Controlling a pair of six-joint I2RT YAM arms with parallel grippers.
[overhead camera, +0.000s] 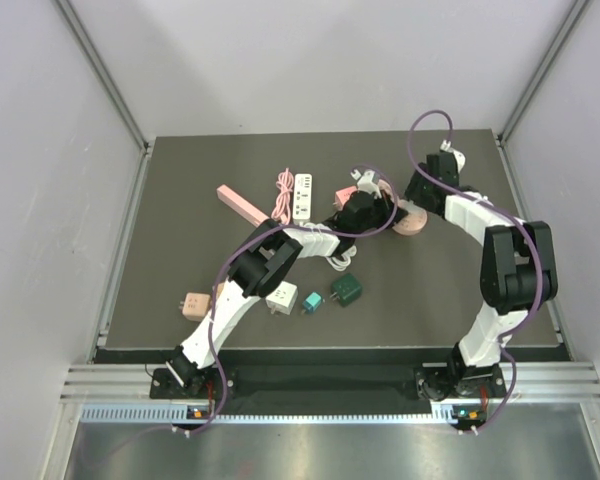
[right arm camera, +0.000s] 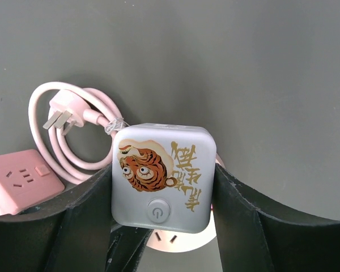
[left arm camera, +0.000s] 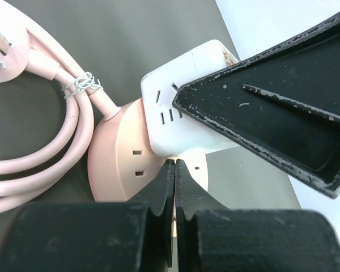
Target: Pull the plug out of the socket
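Gripping the white cube plug by its smooth rigid sides with my right hand, I judge it light but firmly seated in the pink socket, which my closed left hand braces.

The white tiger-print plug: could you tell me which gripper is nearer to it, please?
Right. The right gripper clamps the plug from both sides. The left gripper is shut, its tips at the pink socket just beside the plug.
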